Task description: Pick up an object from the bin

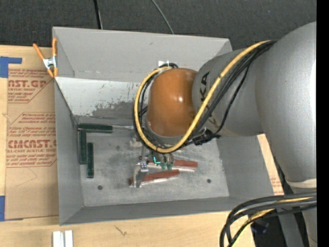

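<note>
My gripper (pixel 152 163) hangs low over the bin floor, just front of centre, under the orange cover on the wrist. Right beneath it lies a red-brown flat stick (pixel 163 176) with a pale metal end at its left. A second reddish stick (pixel 186 164) with a light edge lies just to the right and a little farther back. The gripper's body touches or nearly touches the nearer stick; I cannot tell whether it holds anything.
A dark green L-shaped piece (pixel 83 140) lies by the bin's left wall, with a short dark green bar (pixel 90 161) beside it. The arm and its cables cover the bin's right and rear parts. The sloping walls stand clear of the gripper at the left, right and front.
</note>
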`<state>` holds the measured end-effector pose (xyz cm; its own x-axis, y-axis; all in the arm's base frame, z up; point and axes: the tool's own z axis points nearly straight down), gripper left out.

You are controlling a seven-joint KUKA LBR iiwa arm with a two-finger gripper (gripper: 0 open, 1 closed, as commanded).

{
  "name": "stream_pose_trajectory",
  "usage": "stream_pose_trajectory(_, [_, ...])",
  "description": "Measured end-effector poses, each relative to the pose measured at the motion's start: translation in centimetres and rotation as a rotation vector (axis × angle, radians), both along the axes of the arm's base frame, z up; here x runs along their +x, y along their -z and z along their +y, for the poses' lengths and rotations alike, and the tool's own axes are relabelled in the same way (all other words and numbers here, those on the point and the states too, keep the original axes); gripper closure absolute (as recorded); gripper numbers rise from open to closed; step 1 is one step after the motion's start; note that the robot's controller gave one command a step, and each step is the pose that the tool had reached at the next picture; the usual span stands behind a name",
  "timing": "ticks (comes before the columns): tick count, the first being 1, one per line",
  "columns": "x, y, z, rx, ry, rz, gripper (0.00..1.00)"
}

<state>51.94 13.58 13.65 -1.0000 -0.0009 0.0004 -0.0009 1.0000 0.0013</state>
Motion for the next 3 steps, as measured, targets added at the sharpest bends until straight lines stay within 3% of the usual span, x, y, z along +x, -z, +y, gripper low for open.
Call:
stream_pose_trajectory(1, [0.0, 0.1, -0.1, 0.001, -0.003, -0.002, 0.00])
stream_pose_trajectory(2, [-0.5, 3.4, -1.1, -0.003, -0.098, 0.006, 0.00])
stream_pose_trajectory(3, [-1.0, 6.1, -6.0, 0.000, -0.365, -0.008, 1.00])
